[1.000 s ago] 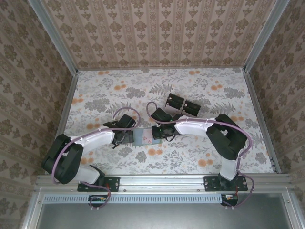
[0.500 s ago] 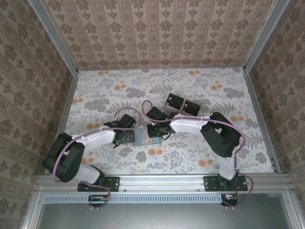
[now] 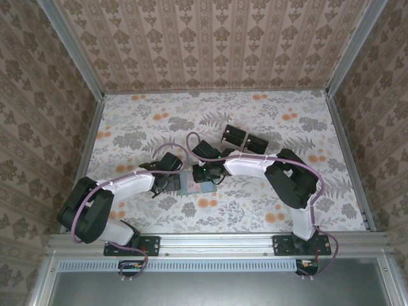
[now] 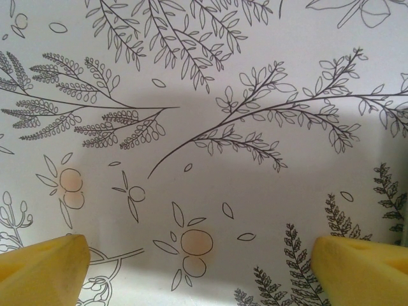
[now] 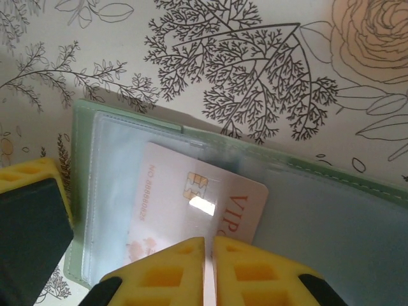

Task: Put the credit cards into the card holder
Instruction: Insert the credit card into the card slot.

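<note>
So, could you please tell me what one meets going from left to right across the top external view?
Left arm's elbow → left end effector → card holder → right end effector → clear tray with black blocks → right arm's elbow.

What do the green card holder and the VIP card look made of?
Card holder: seemingly soft vinyl or faux leather, matte pale green, stitched-looking edge; inner pockets clear glossy film. Card: likely stiff glossy plastic, glare spot by its chip.
</note>
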### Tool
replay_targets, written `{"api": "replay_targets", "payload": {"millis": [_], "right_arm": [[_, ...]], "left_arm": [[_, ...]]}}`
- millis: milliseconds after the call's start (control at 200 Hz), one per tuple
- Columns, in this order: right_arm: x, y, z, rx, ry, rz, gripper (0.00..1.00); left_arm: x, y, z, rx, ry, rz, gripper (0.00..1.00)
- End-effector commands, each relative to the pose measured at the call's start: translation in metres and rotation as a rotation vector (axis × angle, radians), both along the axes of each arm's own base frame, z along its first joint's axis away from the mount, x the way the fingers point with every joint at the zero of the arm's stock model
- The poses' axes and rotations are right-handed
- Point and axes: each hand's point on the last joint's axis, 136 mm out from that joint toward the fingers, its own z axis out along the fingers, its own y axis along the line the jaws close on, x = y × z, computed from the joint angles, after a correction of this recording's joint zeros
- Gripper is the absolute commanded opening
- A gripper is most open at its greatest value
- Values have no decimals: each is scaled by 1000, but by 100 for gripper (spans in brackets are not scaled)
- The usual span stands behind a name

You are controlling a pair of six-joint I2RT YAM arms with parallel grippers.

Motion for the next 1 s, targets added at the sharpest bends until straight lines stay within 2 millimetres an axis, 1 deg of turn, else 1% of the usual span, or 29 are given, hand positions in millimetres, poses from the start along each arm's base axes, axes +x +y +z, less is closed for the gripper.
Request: {"api": "replay_targets", "payload": {"millis": [0,55,135,230,330,495,690,775,995], "right_arm": [[2,5,20,34,-37,-1,14],[3,-3,24,18,-52,-12,14],[2,-15,24,-19,-59,-26,15],[-1,-25,16,-60,-51,-29,14],[-2,-28,9,-82,-40,-27,14],[-1,-30,-1,-109,-34,-26,14],[-1,-30,-11,-127,-21,-18,14],[-2,-26,-15,-120,-11,-11,14],[-3,-11,-14,-83,2,13,13]], "left_arm": [[-2,5,-7,26,25,7,100],[-1,6,-5,31,22,10,100],[-2,11,0,48,8,22,100],[-1,16,7,59,-18,37,100],[-1,20,10,71,-21,49,100],[-3,23,4,90,7,55,100],[-3,20,-3,92,33,52,100],[-3,19,-6,92,41,53,100],[-3,16,-11,91,57,49,100]]}}
